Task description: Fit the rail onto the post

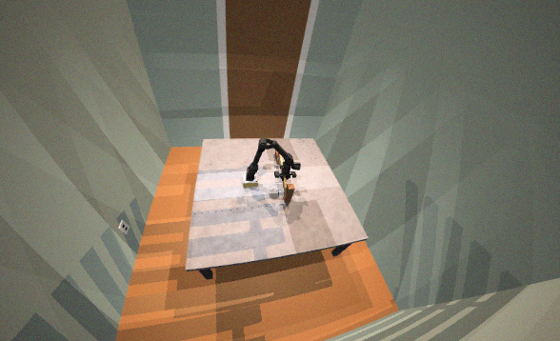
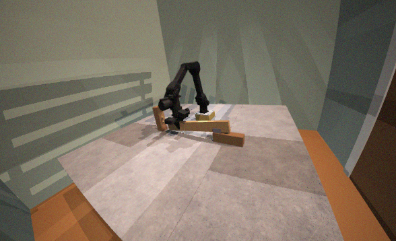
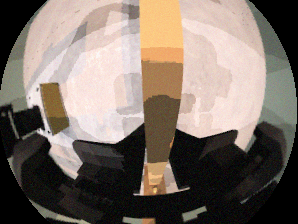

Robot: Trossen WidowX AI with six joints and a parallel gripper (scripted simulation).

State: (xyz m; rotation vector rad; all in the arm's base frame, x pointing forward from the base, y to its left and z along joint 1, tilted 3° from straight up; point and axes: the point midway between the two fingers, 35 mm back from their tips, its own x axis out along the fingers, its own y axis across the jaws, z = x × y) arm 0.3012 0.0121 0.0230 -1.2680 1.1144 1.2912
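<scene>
The gripper [image 2: 173, 124] is clamping its fingers on the near end of the rail [image 2: 204, 126], just right of the post [image 2: 159, 118], so that end can be raised to the pegs, probably hidden here; its far end is resting on the footboard block [image 2: 228, 139].

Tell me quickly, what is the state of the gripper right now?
Gripper: closed on the near end of the wooden bed rail.
</scene>
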